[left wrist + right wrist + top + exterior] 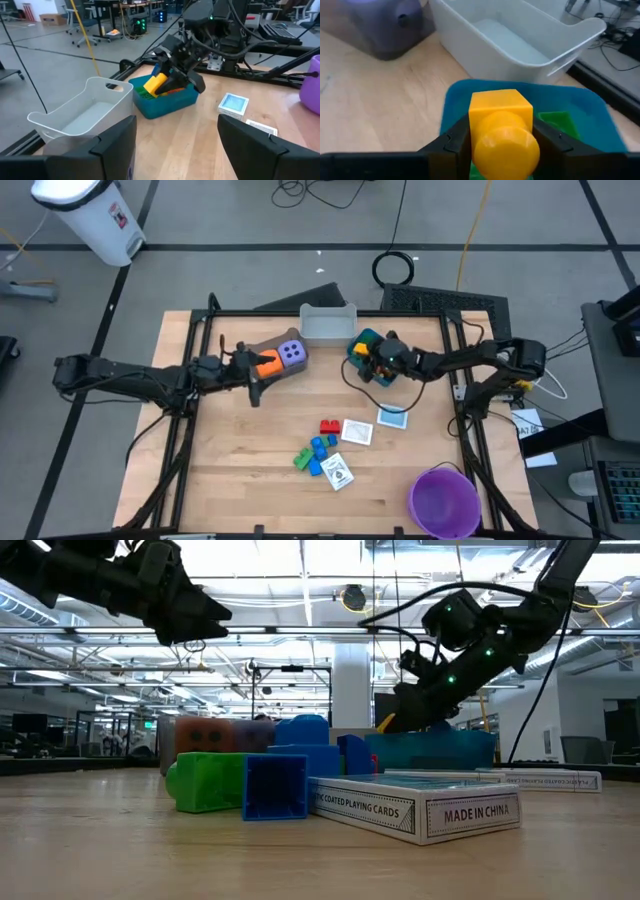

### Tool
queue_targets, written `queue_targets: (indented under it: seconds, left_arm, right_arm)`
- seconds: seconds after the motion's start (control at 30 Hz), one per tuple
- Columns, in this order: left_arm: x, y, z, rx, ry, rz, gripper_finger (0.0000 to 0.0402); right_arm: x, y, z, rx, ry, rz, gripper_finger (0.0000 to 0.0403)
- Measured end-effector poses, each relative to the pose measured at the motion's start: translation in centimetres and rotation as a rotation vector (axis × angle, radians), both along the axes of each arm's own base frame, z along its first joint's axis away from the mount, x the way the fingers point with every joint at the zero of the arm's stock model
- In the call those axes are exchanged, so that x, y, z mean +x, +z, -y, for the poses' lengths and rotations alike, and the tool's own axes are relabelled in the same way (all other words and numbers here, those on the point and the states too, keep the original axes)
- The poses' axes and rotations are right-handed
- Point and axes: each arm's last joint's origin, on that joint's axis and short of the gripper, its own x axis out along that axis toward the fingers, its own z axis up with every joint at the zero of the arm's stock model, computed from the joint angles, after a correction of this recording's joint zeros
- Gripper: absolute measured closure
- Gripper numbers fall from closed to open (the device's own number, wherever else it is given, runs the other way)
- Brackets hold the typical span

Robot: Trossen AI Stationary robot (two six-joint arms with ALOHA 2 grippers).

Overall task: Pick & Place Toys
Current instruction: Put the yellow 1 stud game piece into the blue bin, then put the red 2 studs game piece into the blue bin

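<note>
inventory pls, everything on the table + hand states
Grey bin: 1, far edge centre.
Blue bin: 1, right of the grey bin, bricks inside.
Brown bin: 1, left of centre, holds both dice.
Purple die: 1, in the brown bin.
Orange die: 1, beside the purple die.
Loose bricks: several, red, blue, green, near centre.
White cards: 3, around the bricks.
Purple bowl: 1, near right corner.
Yellow brick: 1, in the right hand.
Left hand: open, by the brown bin.
Right hand: shut on the yellow brick, over the blue bin.
</note>
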Motion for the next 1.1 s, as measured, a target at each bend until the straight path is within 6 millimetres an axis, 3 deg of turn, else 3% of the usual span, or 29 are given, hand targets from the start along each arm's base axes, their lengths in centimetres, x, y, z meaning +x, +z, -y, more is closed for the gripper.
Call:
queue_targets:
  seconds: [0.23, 0.5, 0.9, 1.1]
  left_arm:
    - [0.0, 0.1, 0.0, 0.009, 0.004, 0.002, 0.0113]
    - [0.0, 0.2, 0.0, -0.020, 0.011, 0.034, 0.0121]
    - [0.2, 0.0, -0.1, -0.228, 0.055, 0.092, 0.0120]
    - [1.3, 0.1, 0.4, -0.360, -0.011, 0.184, 0.0125]
  right_arm:
    - [0.0, 0.1, -0.1, 0.015, -0.009, 0.015, 0.0221]
    - [-0.1, 2.3, -1.1, -0.048, 0.047, 0.070, 0.0163]
    - [-1.8, 8.9, -6.9, -0.100, 0.389, 0.301, 0.0140]
    - [-2.7, 9.5, -9.2, -0.060, 0.576, 0.330, 0.0141]
